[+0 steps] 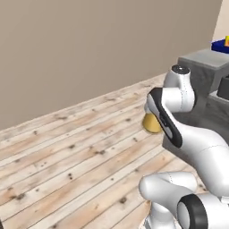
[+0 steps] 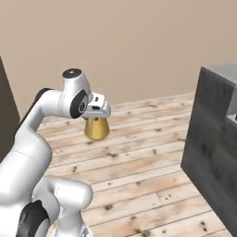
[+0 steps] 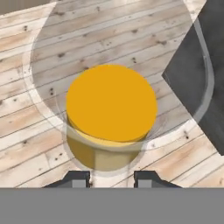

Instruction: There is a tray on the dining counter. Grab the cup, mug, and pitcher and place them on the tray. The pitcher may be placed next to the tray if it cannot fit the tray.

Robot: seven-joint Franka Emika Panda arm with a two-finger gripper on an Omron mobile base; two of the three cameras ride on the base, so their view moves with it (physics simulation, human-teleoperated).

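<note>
Claw (image 2: 96,115) grips the pitcher (image 2: 96,128) above the floor; left base view shows the tray (image 1: 220,45).

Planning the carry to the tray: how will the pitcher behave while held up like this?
The pitcher looks like clear glass, so probably slippery and fragile. Its orange-yellow fill suggests weight low down and possible sloshing. The tool grips only the handle, so it may swing.
</note>
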